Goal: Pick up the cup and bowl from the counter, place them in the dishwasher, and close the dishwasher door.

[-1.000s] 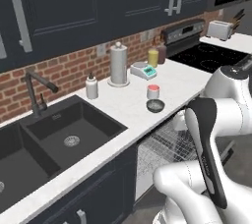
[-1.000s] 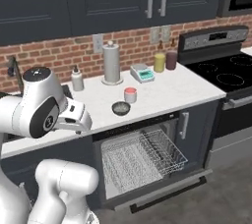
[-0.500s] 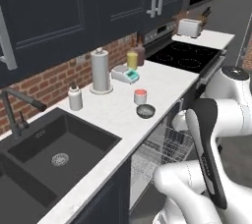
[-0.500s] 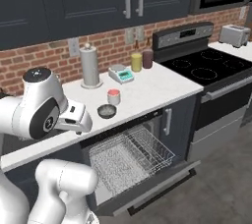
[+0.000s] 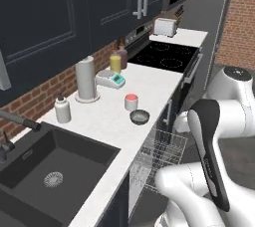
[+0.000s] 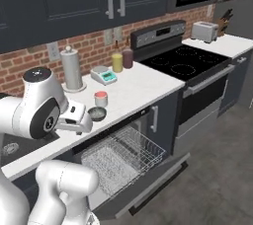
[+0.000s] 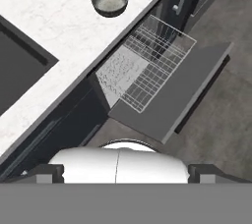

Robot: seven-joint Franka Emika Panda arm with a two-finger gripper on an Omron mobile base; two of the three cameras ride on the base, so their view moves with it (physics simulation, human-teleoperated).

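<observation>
Silver wire rack (image 6: 123,155) pulled out below bowl (image 5: 139,117) and cup (image 5: 131,101)

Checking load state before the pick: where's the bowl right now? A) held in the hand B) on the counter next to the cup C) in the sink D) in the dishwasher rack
B: the bowl sits on the counter just in front of the cup, while the pulled-out dishwasher rack below holds no dishes.
</observation>
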